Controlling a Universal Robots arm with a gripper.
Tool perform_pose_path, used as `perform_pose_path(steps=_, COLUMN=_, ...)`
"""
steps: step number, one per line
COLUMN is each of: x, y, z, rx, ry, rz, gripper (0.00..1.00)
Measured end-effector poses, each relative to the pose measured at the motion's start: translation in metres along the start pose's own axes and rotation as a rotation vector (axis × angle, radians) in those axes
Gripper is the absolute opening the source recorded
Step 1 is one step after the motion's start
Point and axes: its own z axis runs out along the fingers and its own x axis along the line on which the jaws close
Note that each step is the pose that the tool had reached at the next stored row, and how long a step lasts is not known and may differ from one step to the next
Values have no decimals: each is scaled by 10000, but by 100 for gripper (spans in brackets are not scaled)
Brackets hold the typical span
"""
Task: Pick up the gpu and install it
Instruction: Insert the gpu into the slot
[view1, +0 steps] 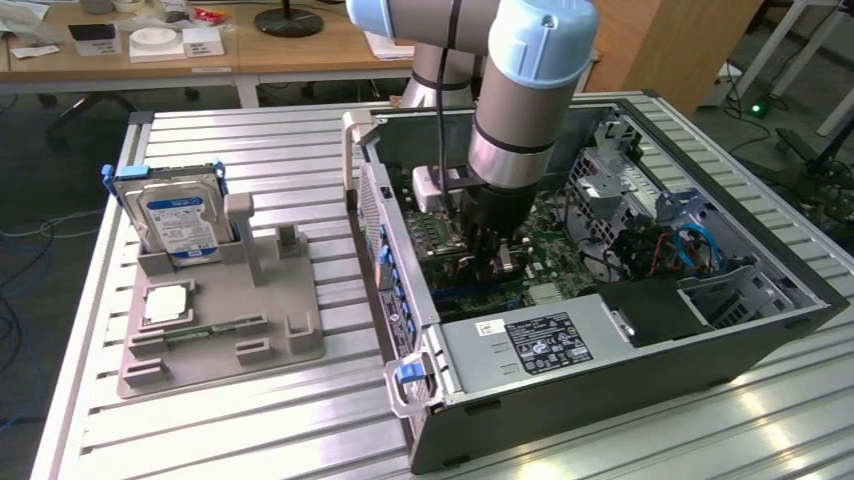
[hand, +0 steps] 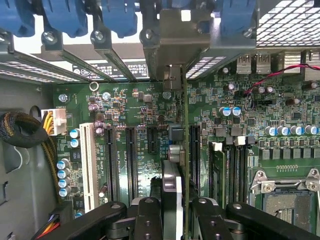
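The gpu (hand: 185, 130) shows edge-on in the wrist view as a thin green card standing over the motherboard (hand: 135, 110). It lies alongside the black expansion slots (hand: 131, 155), and its metal end reaches the rear slot opening of the case. My gripper (hand: 175, 212) is shut on it, one black finger (hand: 146, 220) on each side. In the exterior view the gripper (view1: 487, 250) is down inside the open computer case (view1: 747, 300), with the gpu (view1: 505, 268) held just over the board. Whether the card sits in a slot cannot be told.
A grey holder (view1: 220, 340) on the exterior view's left carries the hard drive (view1: 180, 225) and a memory stick (view1: 207, 328). Inside the case are the power supply (view1: 534, 345), drive cage cables (view1: 667, 245), CPU socket (hand: 285, 200), a cable bundle (hand: 20, 130) and blue slot latches (hand: 65, 20).
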Motion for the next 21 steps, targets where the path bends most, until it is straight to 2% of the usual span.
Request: perform_pose_path(steps=21, x=0, y=0, z=16, rx=0, ry=0, rz=0, gripper=28)
